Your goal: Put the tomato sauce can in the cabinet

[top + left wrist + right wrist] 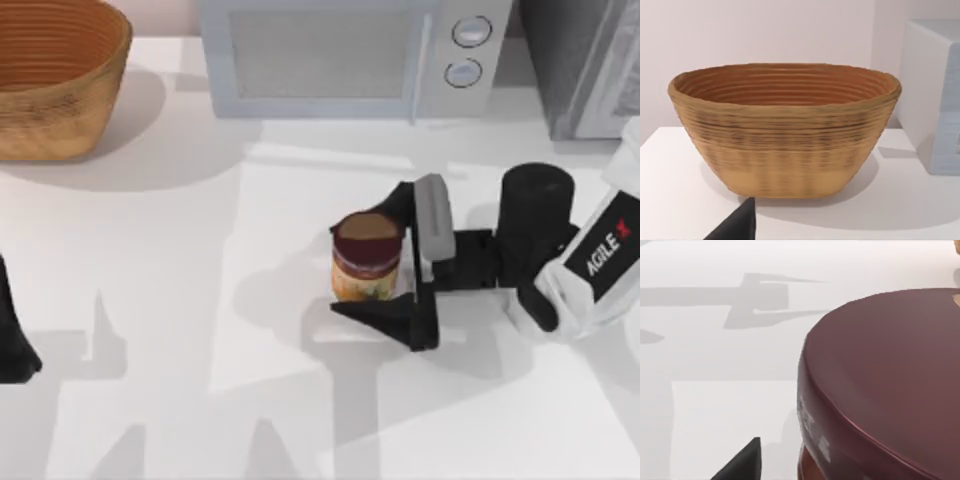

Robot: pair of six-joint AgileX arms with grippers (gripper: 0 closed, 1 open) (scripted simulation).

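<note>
The tomato sauce can (367, 258) stands upright on the white table, right of centre, with a maroon top, a red band and a yellow label. My right gripper (356, 260) reaches in from the right and is open, one finger on each side of the can. In the right wrist view the can's maroon top (890, 375) is very close, and one dark fingertip (740, 465) stands apart from it. The cabinet (580, 60), dark grey with a light ridged panel, is at the back right corner. My left arm (15, 340) is parked at the left edge.
A pale microwave (340, 60) with two round knobs stands at the back centre, left of the cabinet. A woven basket (55, 80) sits at the back left, and the left wrist view faces this basket (785, 130), with one dark fingertip (735, 227) low in it.
</note>
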